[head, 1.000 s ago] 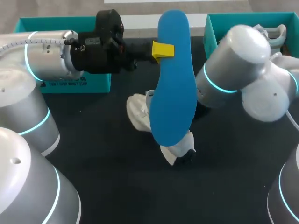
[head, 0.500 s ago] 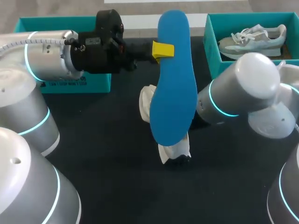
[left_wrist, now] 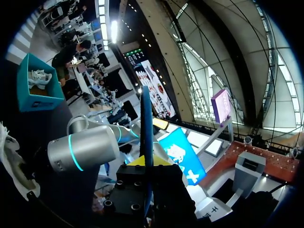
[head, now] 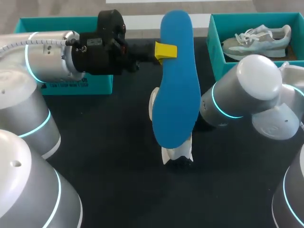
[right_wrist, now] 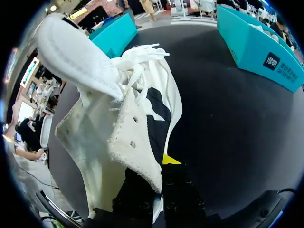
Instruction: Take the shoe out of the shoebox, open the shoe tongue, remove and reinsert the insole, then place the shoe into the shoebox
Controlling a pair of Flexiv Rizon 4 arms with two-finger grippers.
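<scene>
Blue insole is held flat, high over the middle of the table, broader end toward us. Our left gripper is clamped across it near the far end. From the left wrist we see the insole edge-on, extending from between that gripper's closed fingers.

Beneath the insole sits the white shoe, of which only slivers show at the insole's left edge and past its near end. We cannot tell whether it touches the table. In the right wrist view the shoe has loose laces, and our right gripper pinches the edge of its upper, one yellow tip showing beside the fabric. Our right arm comes in just beside the insole.

Farther out, the right box holds a second shoe, and the left box lies behind our left arm.
</scene>
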